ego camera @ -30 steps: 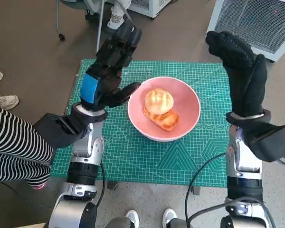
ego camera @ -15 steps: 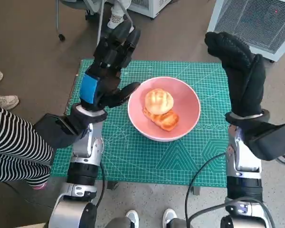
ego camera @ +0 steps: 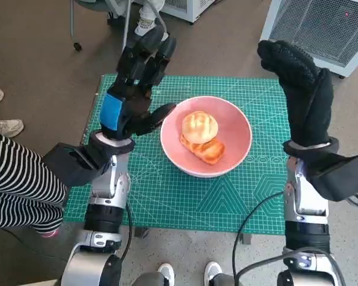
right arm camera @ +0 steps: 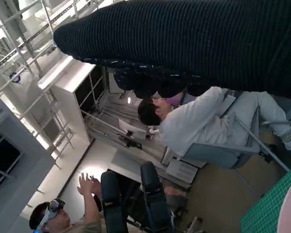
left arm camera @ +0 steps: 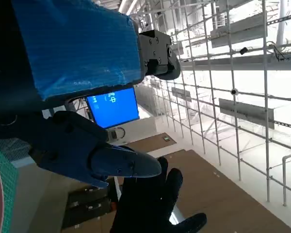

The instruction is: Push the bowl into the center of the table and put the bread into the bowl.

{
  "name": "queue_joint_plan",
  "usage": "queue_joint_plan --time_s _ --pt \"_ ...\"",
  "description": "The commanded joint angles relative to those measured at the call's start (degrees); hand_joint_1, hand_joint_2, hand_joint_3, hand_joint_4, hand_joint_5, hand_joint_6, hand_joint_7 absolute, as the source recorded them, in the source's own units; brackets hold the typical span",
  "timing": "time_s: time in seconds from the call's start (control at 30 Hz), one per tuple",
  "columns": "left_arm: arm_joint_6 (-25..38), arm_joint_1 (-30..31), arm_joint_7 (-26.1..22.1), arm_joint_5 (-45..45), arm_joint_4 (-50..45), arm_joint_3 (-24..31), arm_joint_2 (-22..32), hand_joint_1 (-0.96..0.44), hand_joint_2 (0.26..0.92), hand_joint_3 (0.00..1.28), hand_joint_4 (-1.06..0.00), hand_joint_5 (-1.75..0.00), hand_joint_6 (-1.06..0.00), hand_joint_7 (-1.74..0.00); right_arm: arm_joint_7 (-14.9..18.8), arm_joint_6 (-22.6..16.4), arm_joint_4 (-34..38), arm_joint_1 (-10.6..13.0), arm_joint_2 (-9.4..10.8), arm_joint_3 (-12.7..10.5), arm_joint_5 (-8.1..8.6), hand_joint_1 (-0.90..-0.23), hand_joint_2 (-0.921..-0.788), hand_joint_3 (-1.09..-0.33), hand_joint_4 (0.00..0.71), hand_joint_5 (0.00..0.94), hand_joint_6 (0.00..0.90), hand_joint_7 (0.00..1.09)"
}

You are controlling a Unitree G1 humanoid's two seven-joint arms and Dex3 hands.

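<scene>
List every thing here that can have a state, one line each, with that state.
pink bowl: upright near the middle of the green mat, holding bread.
round bun: in the bowl, leaning on the other piece.
flat bread piece: lying in the bowl.
left hand: raised beside the bowl, fingers apart, holding nothing.
right hand: raised, holding nothing.

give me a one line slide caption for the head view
Two pieces of bread sit in the pink bowl on the green mat, with the left hand and right hand raised empty on either side.
</scene>
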Motion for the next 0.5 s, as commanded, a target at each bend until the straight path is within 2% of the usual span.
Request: queue_joint_plan --time_s 0.03,0.5 --pt "-0.9 0.7 -0.2 -0.1 -0.1 -0.1 -0.1 -0.53 0.921 0.21 -0.2 0.0 0.0 -0.55 0.7 0.4 0.3 0.7 -0.1 0.1 0.73 -0.702 -0.921 -0.774 0.167 0.001 0.004 0.56" --pt "-0.8 1.3 -0.3 0.1 -1.0 -0.5 0.0 -0.52 0.921 0.22 -0.19 0.0 0.0 -0.53 1.0 0.7 0.2 0.9 0.0 0.0 1.04 -0.706 -0.921 -0.773 0.169 0.002 0.004 0.56"
